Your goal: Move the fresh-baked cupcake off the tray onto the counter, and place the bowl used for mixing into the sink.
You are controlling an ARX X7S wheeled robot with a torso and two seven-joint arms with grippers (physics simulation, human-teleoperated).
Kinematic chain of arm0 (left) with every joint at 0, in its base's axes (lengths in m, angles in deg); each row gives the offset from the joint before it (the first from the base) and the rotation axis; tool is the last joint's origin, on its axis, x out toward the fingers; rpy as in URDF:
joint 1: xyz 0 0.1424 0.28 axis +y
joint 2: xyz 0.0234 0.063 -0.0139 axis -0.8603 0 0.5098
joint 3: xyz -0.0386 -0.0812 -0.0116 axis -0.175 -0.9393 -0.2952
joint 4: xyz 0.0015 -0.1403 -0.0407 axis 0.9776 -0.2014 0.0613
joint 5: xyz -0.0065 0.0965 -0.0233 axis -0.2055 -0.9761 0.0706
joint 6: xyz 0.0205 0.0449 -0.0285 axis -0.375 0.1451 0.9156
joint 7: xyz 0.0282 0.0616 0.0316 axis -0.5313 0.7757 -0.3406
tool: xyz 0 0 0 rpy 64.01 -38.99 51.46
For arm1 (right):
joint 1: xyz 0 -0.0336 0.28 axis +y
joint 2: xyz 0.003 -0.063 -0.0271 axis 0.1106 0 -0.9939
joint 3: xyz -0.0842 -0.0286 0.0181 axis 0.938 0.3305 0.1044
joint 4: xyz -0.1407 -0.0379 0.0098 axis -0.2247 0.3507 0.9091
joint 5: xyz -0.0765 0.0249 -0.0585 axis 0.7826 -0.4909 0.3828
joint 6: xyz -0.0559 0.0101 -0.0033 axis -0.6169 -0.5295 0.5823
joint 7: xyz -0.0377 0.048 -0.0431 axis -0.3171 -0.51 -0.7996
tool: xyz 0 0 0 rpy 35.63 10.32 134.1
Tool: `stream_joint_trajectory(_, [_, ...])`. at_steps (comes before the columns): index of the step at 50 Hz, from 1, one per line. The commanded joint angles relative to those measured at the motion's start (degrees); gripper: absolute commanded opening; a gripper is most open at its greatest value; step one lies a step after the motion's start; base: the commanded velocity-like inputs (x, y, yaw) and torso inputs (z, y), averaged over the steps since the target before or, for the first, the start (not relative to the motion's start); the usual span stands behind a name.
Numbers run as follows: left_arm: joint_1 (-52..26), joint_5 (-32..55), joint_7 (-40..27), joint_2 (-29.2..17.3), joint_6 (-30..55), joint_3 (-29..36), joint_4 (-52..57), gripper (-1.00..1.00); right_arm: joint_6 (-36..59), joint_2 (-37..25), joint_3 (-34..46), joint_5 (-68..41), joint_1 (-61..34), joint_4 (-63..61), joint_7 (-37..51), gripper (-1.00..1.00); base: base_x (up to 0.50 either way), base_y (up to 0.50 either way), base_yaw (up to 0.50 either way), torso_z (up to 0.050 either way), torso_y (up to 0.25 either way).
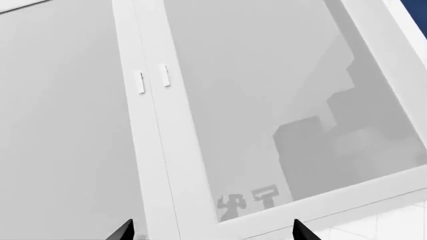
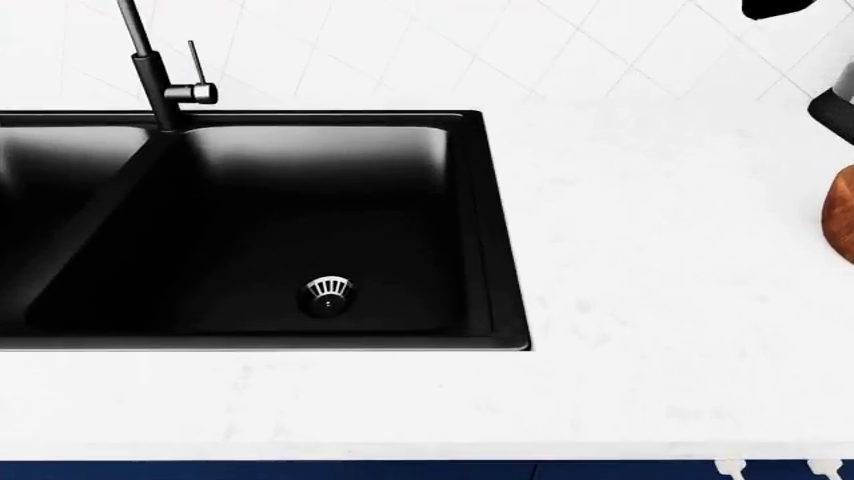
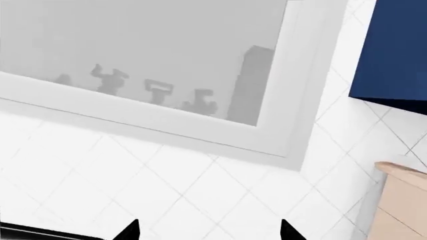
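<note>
Head view: matte black double-basin sink set into the white marble-look counter. Right basin shown in full w/ a round metal drain on its floor; left basin cut off at the frame's left edge. Tall black tap rises from the divider at the back rim. Behind the counter, a white tiled wall. Navy blue cabinets appear as a thin strip along the lower edge, below the counter front. The bowl, reddish-brown, sits on the counter at the far right edge, well apart from the sink, only a sliver in frame. Just behind it, a dark grey object, partly cropped, identity unclear. A black piece of a gripper appears at the top right edge of this view. Cupcake and tray are outside all three views.

Left wrist view: left gripper w/ only two black fingertips showing at the frame edge, spread wide apart, nothing between them. Camera faces a white-framed window w/ frosted grey panes and two small white handles on the centre stiles; faint dark silhouettes show through the glass.

Right wrist view: right gripper, likewise two black tips only, set wide apart and empty. Beyond: corner of the same sort of window frame, white tiled wall, a navy blue wall cabinet and the edge of a pale wood-coloured object, not identifiable
</note>
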Motion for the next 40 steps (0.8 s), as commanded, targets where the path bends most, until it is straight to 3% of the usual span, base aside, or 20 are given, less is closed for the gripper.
stream_joint_trajectory(1, [0.54,-0.15,0.05,-0.13,-0.04,-0.19,0.11,1.0,0.79,-0.09,3.28,6.81,-4.65,9.12,-0.28,1.0,0.0,0.0,0.0,0.0,0.0])
stream_joint_trajectory(23, [3.49,-0.9,-0.04,-0.35,-1.41,-0.64,0.78,1.0,-1.38,2.85,9.0,16.69,-10.53,23.5,-0.28,1.0,0.0,0.0,0.0,0.0,0.0])
stream_joint_trajectory(40, [3.05,-1.22,0.1,0.5,-0.76,-0.46,0.48,1.0,-2.56,1.9,7.78,16.35,-8.69,23.04,0.62,1.0,0.04,0.0,0.0,0.0,0.0])
